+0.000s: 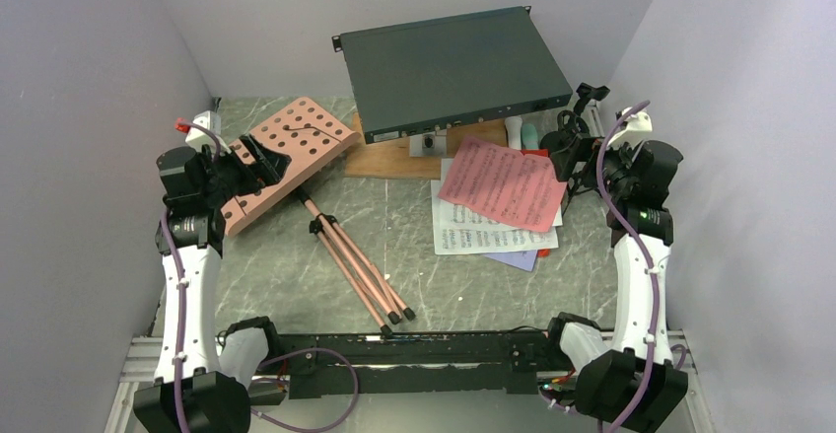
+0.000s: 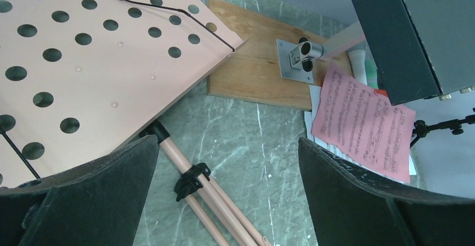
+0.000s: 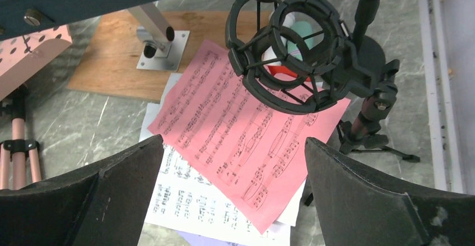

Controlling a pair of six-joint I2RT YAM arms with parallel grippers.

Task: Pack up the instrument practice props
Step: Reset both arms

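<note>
Seen from overhead, a grey-green marbled worktop (image 1: pixel 286 280). My left jaws stand fully open and empty above the salmon-pink music stand (image 1: pixel 296 142), which lies flat at the left (legs folded together). My right jaws, equally wide and holding nothing, hover by the black mic stand (image 3: pixel 367 61), over pink sheet music (image 1: pixel 505 184) lying on white pages (image 1: pixel 473 231). Small tubes (image 1: pixel 515 133), possibly two, lie just behind.

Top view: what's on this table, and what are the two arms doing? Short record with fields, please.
music stand: lying down, legs folded, left
sheet music: loose pile, pink page on top
microphone stand: far right, beside the pile
grey box: propped above wooden board
left end effector: open, empty
right end effector: open, empty
</note>
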